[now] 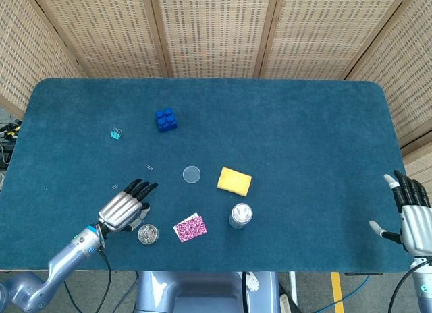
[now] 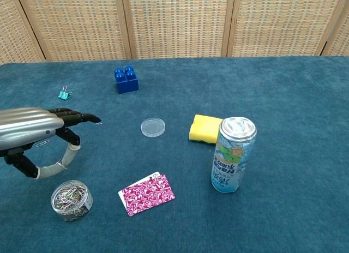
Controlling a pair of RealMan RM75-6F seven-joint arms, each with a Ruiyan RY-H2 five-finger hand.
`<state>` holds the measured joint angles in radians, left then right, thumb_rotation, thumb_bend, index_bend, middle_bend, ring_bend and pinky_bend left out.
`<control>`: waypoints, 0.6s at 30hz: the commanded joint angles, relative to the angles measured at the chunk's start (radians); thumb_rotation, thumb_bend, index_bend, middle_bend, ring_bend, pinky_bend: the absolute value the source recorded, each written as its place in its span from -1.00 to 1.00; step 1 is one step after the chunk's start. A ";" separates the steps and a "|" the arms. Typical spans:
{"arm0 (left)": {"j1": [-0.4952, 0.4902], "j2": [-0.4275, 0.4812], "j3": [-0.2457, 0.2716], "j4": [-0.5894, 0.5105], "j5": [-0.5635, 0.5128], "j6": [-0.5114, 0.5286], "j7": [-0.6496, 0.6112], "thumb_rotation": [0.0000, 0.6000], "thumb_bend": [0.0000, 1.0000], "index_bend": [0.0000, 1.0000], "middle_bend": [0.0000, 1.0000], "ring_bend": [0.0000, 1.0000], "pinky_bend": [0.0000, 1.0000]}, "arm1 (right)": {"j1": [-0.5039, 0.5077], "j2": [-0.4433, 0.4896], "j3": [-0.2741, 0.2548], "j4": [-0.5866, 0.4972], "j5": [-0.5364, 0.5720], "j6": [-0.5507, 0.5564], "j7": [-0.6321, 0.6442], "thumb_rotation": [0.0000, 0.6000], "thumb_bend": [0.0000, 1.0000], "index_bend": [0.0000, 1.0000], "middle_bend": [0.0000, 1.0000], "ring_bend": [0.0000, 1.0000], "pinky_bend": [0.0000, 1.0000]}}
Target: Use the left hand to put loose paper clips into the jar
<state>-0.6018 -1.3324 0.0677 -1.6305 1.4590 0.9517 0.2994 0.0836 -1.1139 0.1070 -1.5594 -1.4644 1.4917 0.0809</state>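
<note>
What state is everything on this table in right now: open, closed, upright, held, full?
jar: open, upright, holding paper clips.
lid: off, lying flat apart from the jar.
can: upright, top unopened.
left hand: above the jar, whether it holds a clip is unclear.
right hand: open, holding nothing.
binder clip: lying loose.

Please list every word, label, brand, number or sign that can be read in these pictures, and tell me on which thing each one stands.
Can: printed text and a picture on its label, too small and blurred to read.
Pink card: only a white pattern, no words.
Blue block, yellow sponge, jar, lid: no text visible.
Nothing can be quoted as readable.
</note>
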 commanded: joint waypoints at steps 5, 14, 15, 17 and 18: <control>0.013 0.005 0.021 -0.026 0.012 -0.001 0.029 1.00 -0.12 0.39 -1.00 -1.00 -1.00 | -0.001 0.002 0.002 0.002 0.004 -0.001 0.008 1.00 -1.00 -0.87 -1.00 -1.00 -1.00; 0.024 0.001 0.035 -0.029 0.029 0.005 0.046 1.00 -0.12 0.39 -1.00 -1.00 -1.00 | -0.001 0.003 0.001 0.001 0.001 0.001 0.008 1.00 -1.00 -0.87 -1.00 -1.00 -1.00; 0.025 -0.001 0.035 -0.028 0.029 0.004 0.047 1.00 -0.12 0.39 -1.00 -1.00 -1.00 | -0.001 0.003 0.001 0.000 0.000 0.001 0.008 1.00 -1.00 -0.87 -1.00 -1.00 -1.00; 0.026 -0.006 0.035 -0.025 0.027 0.002 0.049 1.00 -0.12 0.37 -1.00 -1.00 -1.00 | -0.002 0.003 0.001 0.000 0.000 0.002 0.009 1.00 -1.00 -0.87 -1.00 -1.00 -1.00; 0.027 -0.008 0.035 -0.024 0.026 0.001 0.051 1.00 -0.12 0.35 -1.00 -1.00 -1.00 | -0.002 0.003 0.001 0.000 0.000 0.003 0.009 1.00 -1.00 -0.87 -1.00 -1.00 -1.00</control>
<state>-0.5751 -1.3402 0.1029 -1.6549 1.4857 0.9535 0.3500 0.0818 -1.1106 0.1085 -1.5594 -1.4645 1.4943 0.0902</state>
